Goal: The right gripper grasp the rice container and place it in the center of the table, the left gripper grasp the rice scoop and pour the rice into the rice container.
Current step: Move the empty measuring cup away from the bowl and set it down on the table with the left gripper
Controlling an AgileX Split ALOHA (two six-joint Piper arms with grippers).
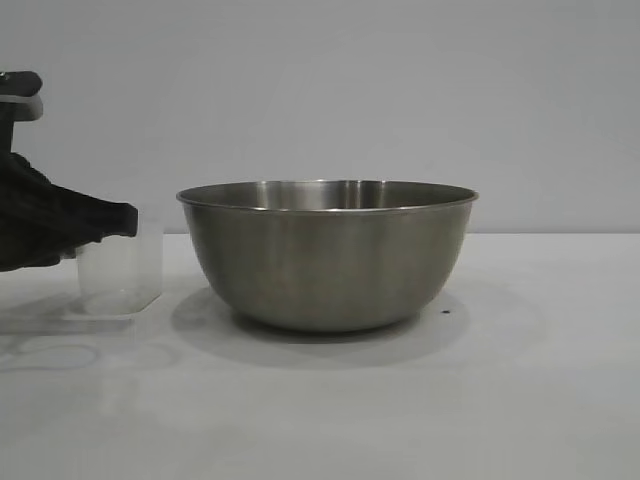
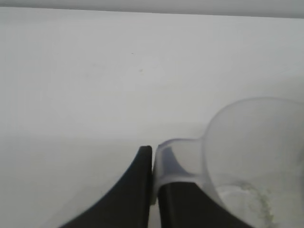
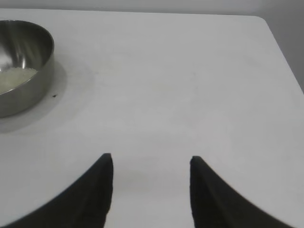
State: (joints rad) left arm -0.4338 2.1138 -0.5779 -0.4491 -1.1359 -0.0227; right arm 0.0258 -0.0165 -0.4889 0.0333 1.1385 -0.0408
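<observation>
The rice container (image 1: 325,255), a large steel bowl, stands on the white table (image 1: 520,400) near its middle. In the right wrist view the rice (image 3: 14,78) lies inside the rice container (image 3: 23,61). The clear rice scoop (image 1: 120,270) is held in my left gripper just left of the bowl. My left gripper (image 1: 125,220) reaches in from the left. In its wrist view, the left gripper (image 2: 153,159) is shut on the thin handle of the rice scoop (image 2: 251,142), whose cup holds only a few grains. My right gripper (image 3: 151,164) hovers open over bare table, away from the bowl.
A small dark speck (image 1: 446,311) lies on the table right of the bowl. The table's far edge and rounded corner (image 3: 259,19) show in the right wrist view. A plain grey wall stands behind.
</observation>
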